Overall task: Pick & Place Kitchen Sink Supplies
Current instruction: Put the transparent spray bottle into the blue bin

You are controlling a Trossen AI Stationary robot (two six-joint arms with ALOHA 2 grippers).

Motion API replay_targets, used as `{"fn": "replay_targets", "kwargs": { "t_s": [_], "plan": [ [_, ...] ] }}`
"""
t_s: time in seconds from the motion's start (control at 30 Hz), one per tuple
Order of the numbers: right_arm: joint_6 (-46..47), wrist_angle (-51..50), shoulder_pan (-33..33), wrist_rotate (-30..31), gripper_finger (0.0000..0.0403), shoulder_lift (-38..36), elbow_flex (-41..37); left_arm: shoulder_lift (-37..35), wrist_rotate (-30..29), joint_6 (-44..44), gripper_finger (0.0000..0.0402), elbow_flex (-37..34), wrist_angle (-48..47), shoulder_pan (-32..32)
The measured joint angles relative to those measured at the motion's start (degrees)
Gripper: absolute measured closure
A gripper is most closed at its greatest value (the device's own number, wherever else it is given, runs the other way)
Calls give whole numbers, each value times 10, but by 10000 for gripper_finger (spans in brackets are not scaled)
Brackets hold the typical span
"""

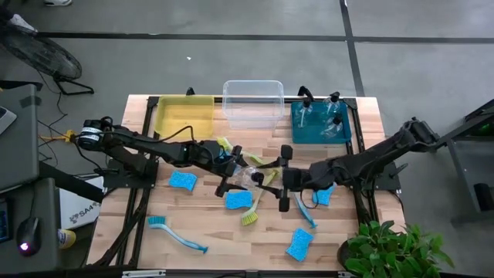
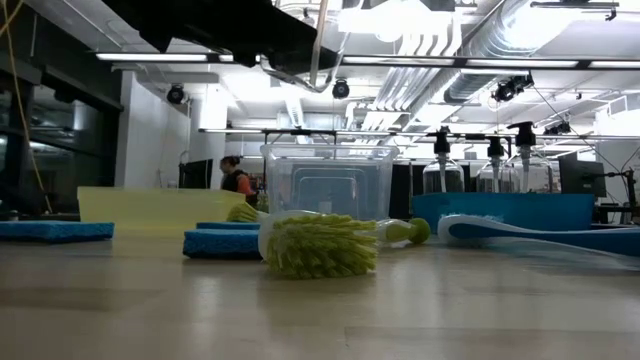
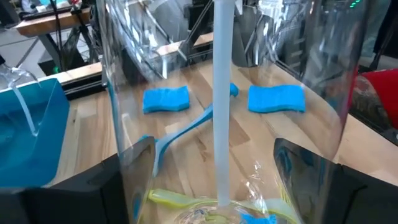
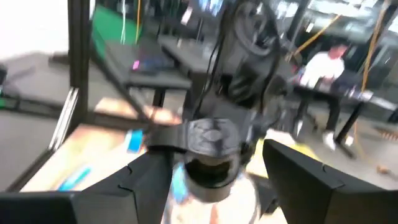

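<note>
Spray bottle [image 1: 248,177] seemingly between claws.

A wooden desk [image 1: 131,216] holds three bins along its far edge: yellow bin [image 1: 184,116], clear bin [image 1: 252,101], teal bin [image 1: 320,130]. A leafy plant [image 1: 394,249] sits at one near corner.

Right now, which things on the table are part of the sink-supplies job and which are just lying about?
Job: spray bottle in left gripper, right gripper at its nozzle; blue sponges; blue brush; yellow-green brush; yellow bin, clear bin, teal bin.
Other: potted plant.
</note>
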Motion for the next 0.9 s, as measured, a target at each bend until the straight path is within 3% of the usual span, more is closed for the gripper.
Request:
{"fn": "replay_targets", "kwargs": {
  "t_s": [0.17,0.27,0.6,0.77,0.9],
  "plan": [
    [25,-170,9,9,164,14,72,0,5,-2,85,0,0,-1],
    [5,-195,11,6,163,21,79,0,31,-6,85,0,0,-1],
    [-53,-146,7,-64,167,20,67,0,194,-35,85,0,0,-1],
    [-85,-97,7,-137,171,21,67,0,209,-44,85,0,1,-1],
    [-104,-63,6,-154,172,35,67,0,228,-44,85,0,1,-2]
  ]
}}
